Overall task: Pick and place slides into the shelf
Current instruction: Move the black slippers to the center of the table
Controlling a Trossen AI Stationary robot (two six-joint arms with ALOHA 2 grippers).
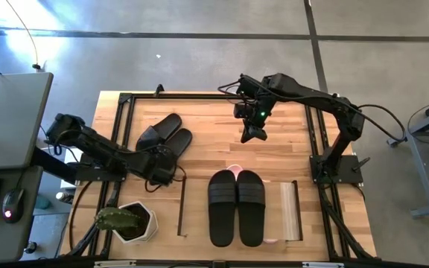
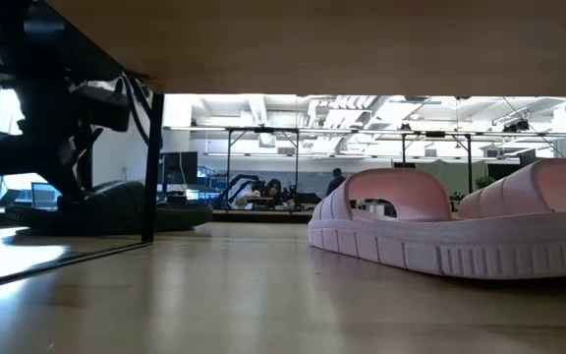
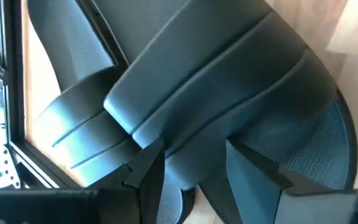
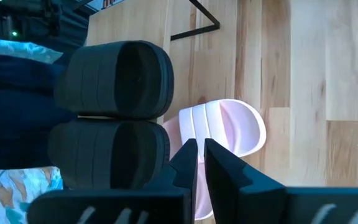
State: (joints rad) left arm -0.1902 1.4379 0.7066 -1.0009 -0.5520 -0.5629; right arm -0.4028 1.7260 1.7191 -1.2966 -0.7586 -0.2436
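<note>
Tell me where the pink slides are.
High view: the pink slides sit inside the shelf, right of center, mostly hidden beneath the black pair on its top panel.

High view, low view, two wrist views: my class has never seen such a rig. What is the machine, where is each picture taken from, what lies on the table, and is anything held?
It is a robot with two dark arms, each ending in a two-finger tool. One camera looks down from above, one sits at table height, and one rides on each wrist. On the table stands a light-wood shelf with a black pair of slides on top and a pink pair beneath. There is also a loose black pair and a potted cactus. The left tool has its fingers spread around the loose black pair's edge. The right tool hangs over the table, shut and empty.
</note>
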